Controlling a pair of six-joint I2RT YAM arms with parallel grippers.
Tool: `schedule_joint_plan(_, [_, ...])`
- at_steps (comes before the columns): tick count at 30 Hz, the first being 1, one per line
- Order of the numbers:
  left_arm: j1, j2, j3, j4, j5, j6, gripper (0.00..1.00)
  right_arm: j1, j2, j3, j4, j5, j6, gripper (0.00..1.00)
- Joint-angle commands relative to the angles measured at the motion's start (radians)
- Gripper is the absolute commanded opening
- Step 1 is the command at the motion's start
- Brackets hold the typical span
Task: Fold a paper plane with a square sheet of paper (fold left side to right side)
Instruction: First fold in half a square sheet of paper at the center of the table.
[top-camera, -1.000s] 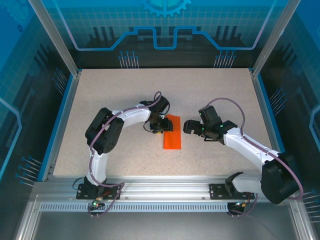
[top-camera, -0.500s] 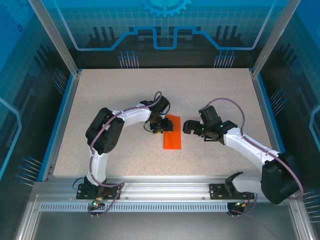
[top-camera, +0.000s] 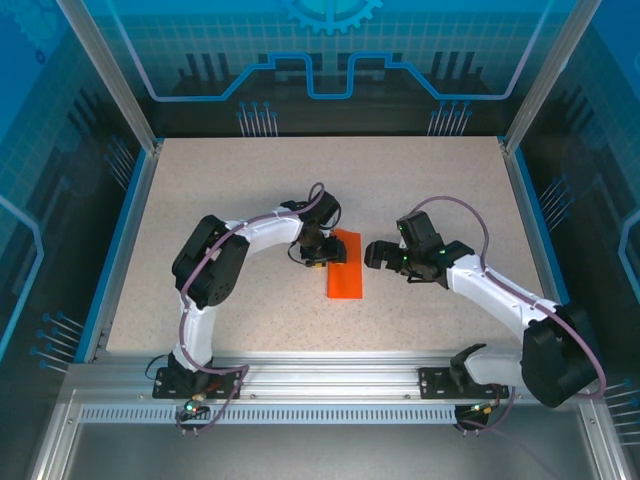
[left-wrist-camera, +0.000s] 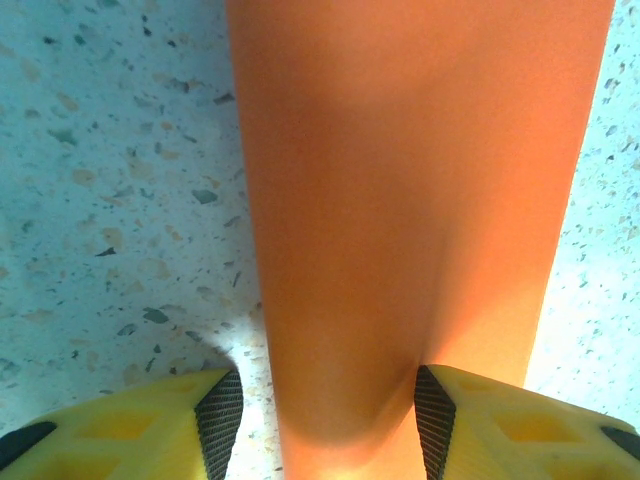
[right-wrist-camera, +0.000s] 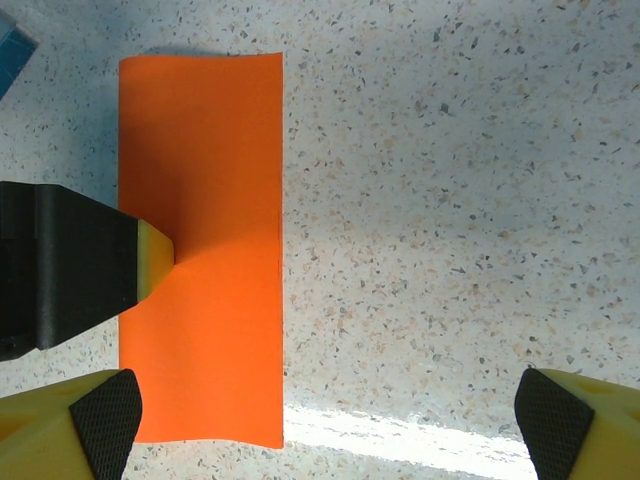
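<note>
Left tool (left-wrist-camera: 328, 415) half spread, one finger on folded square sheet of paper (left-wrist-camera: 400, 180); right tool (right-wrist-camera: 328, 415) wide apart over worktop (right-wrist-camera: 450, 200).

Square sheet of paper (top-camera: 345, 275) lies mid table (top-camera: 230, 190); left gripper (top-camera: 318, 260) over its far-left part, right gripper (top-camera: 373, 254) near its right edge, apart.

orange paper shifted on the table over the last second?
No. The orange paper keeps the same spot and angle against the table's front rail.
</note>
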Motion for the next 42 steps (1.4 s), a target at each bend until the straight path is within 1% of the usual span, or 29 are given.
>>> schedule_joint_plan(1, [-0.051, 0.097, -0.014, 0.083, 0.04, 0.008, 0.53, -0.005, 0.013, 0.003, 0.005, -0.021, -0.001, 1.0])
schedule_joint_plan(19, [-0.051, 0.111, -0.007, 0.078, 0.042, 0.002, 0.54, 0.012, 0.053, 0.019, 0.015, -0.035, -0.001, 1.0])
schedule_joint_plan(42, [-0.051, 0.131, 0.013, 0.067, 0.049, -0.006, 0.55, 0.018, 0.059, 0.029, 0.006, -0.032, -0.003, 1.0])
